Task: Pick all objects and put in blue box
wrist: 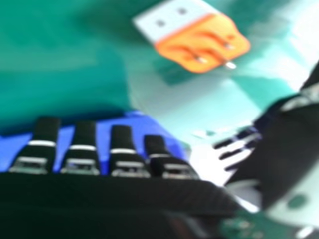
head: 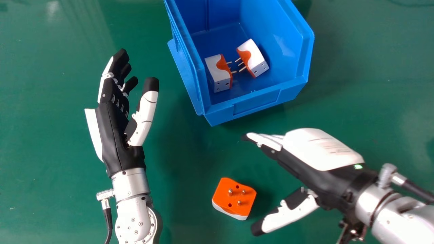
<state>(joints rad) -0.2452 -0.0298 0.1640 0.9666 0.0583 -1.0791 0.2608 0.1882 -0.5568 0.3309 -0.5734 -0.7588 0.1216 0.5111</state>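
Green and smooth, the bench [head: 51,203] holds my big blue plastic box [head: 257,104]. My left hand [head: 115,135] is open at the head view's left. My right hand [head: 298,162] is open too, its thumb near the loose orange and white plastic plug [head: 237,196] on the bench. One plug [head: 220,73] and its twin [head: 252,57] lie in the box. The loose one looks light, hard and slick; I'd pinch its flat sides, off the thin metal pins [head: 230,192].
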